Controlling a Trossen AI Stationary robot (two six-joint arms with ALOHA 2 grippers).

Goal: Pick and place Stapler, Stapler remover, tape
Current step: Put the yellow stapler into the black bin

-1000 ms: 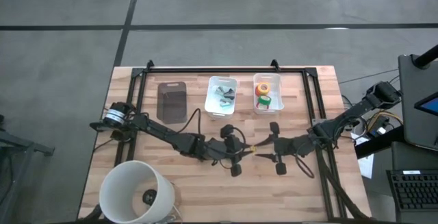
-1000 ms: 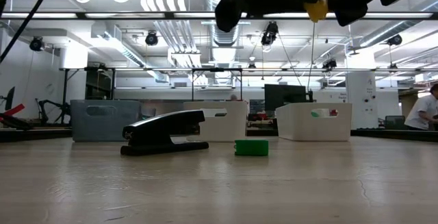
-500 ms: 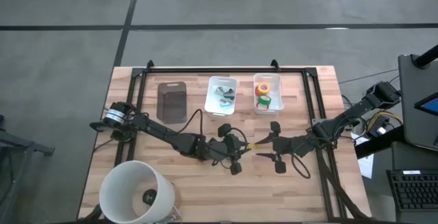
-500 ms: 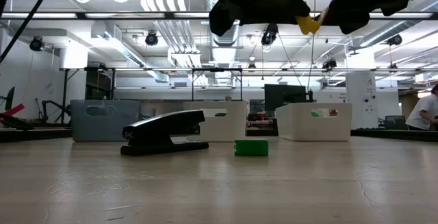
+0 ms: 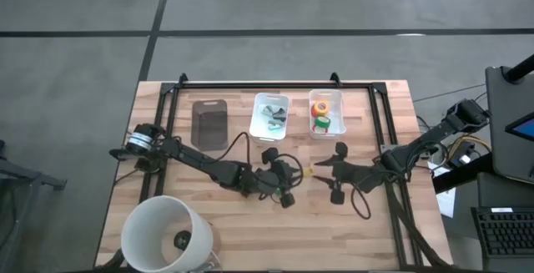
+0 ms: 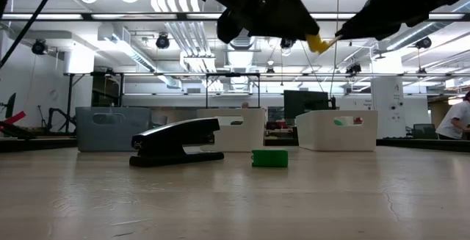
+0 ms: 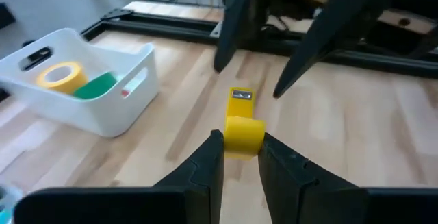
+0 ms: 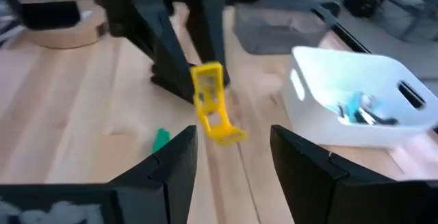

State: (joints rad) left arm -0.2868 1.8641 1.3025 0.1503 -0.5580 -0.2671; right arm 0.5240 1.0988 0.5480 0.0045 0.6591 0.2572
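Note:
In the left wrist view my left gripper (image 7: 241, 142) is shut on a small yellow staple remover (image 7: 243, 131), held in the air over the table's middle (image 5: 308, 173). My right gripper (image 8: 233, 148) is open just to the remover's right (image 5: 332, 173), its fingers standing on either side without touching it. The black stapler (image 6: 176, 142) rests on its base on the table, with a tiny green piece (image 6: 269, 158) beside it; my left arm hides the stapler in the high view. Tape rolls (image 5: 322, 111) lie in the far right white bin. My left gripper pinches one end of the yellow staple remover (image 8: 206, 72) between its two fingers, coming from the table's left and slanting down. The remover is lifted clear of the table, and its free end (image 8: 222, 131) hangs below the fingers toward my right gripper.
Along the far side stand a dark grey tray (image 5: 210, 123), a white bin of staple removers (image 5: 270, 116) and the tape bin (image 5: 326, 125). A big white bucket (image 5: 165, 233) sits at the near left corner. A black frame rail (image 5: 275, 84) runs along the table's far edge.
My left gripper has carried the yellow staple remover a little toward the far edge; in the low view it now shows lower and farther left. My right gripper stayed open and shifted slightly toward the far edge with it.

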